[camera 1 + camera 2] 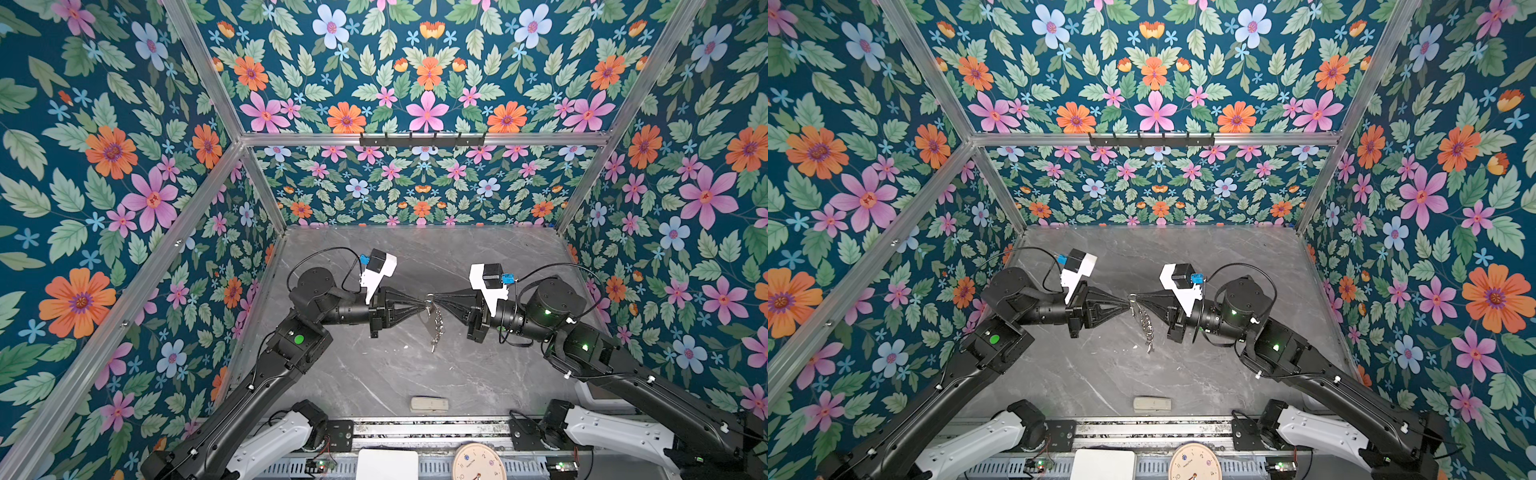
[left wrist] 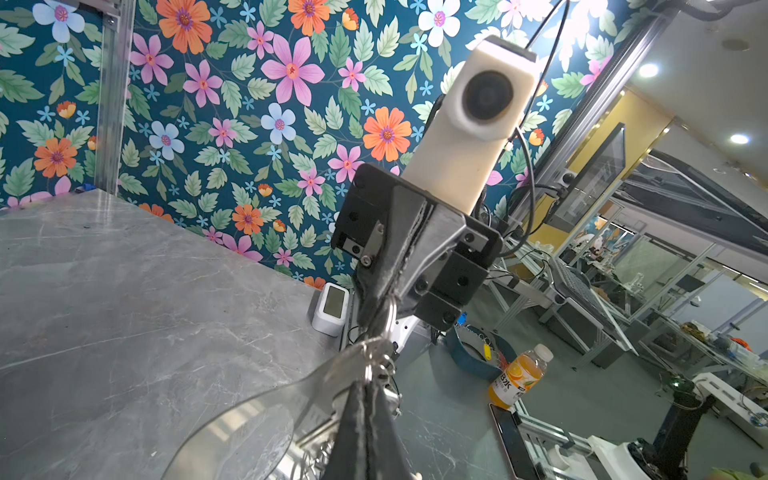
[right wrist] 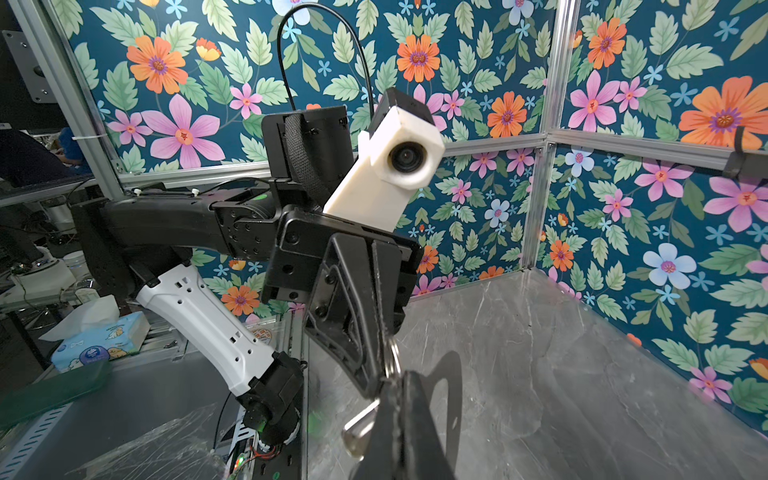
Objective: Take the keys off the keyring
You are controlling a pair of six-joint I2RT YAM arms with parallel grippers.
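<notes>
Held above the grey marble surface (image 1: 374, 374), between left claw (image 1: 424, 307) and right claw (image 1: 429, 296) meeting tip to tip, both pinching the keyring (image 1: 437, 322); keys (image 1: 434, 344) dangling at chain's end.

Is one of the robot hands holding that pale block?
No, the pale beige rectangular block lies alone on the grey marble table, apart from the left end effector and right end effector.
</notes>
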